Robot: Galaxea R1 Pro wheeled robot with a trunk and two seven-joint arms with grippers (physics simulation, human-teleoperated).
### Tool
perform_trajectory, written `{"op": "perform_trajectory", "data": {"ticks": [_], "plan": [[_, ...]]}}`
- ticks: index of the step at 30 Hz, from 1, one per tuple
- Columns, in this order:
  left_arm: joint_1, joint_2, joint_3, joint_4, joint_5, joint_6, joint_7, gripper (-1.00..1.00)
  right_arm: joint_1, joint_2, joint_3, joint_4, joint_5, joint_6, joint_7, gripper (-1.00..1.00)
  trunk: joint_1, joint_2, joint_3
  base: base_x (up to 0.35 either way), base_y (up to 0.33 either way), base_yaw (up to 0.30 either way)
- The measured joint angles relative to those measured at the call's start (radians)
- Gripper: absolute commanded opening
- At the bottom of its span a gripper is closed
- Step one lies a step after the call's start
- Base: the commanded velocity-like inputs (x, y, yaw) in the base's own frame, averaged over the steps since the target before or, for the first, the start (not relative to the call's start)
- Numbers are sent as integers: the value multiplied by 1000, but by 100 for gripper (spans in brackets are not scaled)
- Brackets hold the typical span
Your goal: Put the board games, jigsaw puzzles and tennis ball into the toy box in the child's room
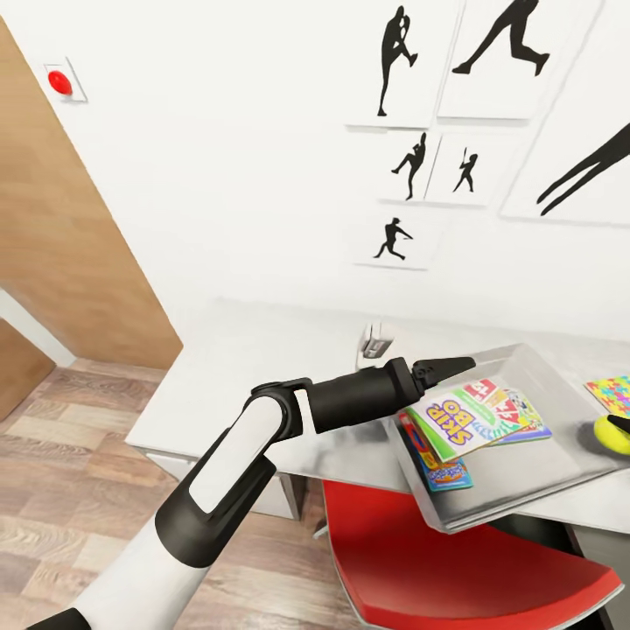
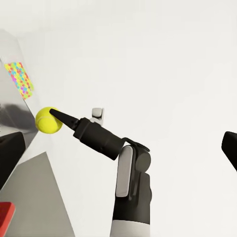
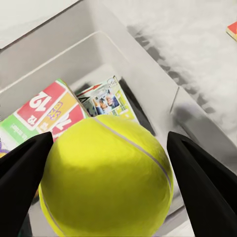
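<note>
The pale grey toy box (image 1: 560,477) stands on the table (image 1: 254,376) with three board games in it: a green-edged one (image 1: 455,422), a light-blue one (image 1: 528,413) and a slim one (image 1: 435,459). My left gripper (image 1: 448,364) hovers open over the box's far-left rim; both of its fingers (image 2: 10,153) show in the left wrist view. At the box's right side my right gripper (image 3: 106,168) is shut on the yellow-green tennis ball (image 3: 106,180) (image 1: 612,434) (image 2: 47,120), above the box interior (image 3: 148,98). One jigsaw puzzle (image 1: 612,392) (image 2: 19,79) lies beyond the ball.
A red chair (image 1: 437,560) sits tucked under the table's front edge below the box. A small white fixture (image 1: 376,341) stands at the wall behind the box. A brown door (image 1: 61,236) and wood-plank floor (image 1: 70,472) are on the left.
</note>
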State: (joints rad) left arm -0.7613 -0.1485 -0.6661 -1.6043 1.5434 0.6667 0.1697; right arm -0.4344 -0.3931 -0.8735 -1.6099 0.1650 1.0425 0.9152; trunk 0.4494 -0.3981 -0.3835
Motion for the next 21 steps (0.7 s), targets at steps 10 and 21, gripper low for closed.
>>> {"op": "perform_trajectory", "data": {"ticks": [10, 21], "plan": [[0, 0, 0, 0, 0, 0, -1, 100, 0, -1, -1, 0, 0, 0, 1, -100, 0, 0, 1, 0, 0, 20], [7, 18, 6, 0, 0, 0, -2, 100, -1, 7, 14, 4, 2, 0, -1, -100, 0, 0, 1, 0, 0, 3]]}}
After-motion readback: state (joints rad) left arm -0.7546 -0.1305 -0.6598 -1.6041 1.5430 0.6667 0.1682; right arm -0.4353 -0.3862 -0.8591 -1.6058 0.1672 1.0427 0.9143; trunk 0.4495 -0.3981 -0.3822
